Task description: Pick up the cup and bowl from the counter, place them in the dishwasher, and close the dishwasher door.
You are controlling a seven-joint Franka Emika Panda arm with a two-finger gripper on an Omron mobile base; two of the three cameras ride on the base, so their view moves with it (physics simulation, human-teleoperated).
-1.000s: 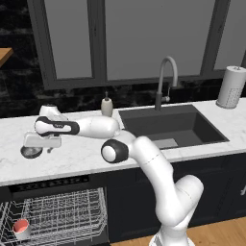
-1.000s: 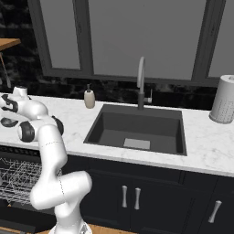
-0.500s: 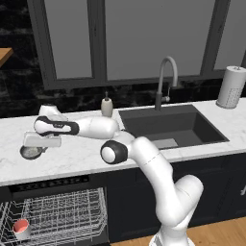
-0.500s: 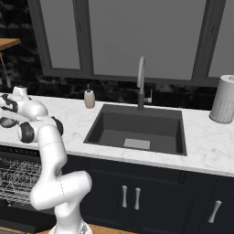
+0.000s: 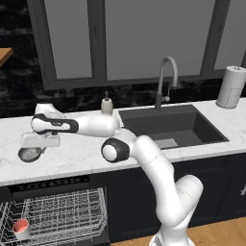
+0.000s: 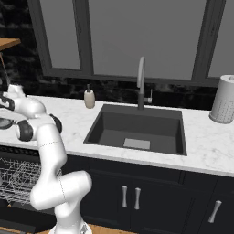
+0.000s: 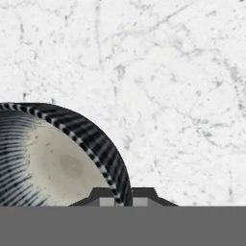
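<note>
Our white arm bends at the elbow and reaches far out to our left. Our claw points down, its two small fingers pinched almost together on a rim.

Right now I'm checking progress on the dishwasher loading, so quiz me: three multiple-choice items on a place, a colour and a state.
1. Where is the cup? A in the sink; B in the dishwasher rack; C on the counter.
2. What colour is the cup's top? A red; B blue; C green.
3. How does the gripper stand? A wide open above the faucet; B shut on the bowl's rim; C shut on the soap bottle.

B: it sits among the rack wires.
A: red shows at its top.
B: the fingertips pinch the rim of the bowl.
</note>
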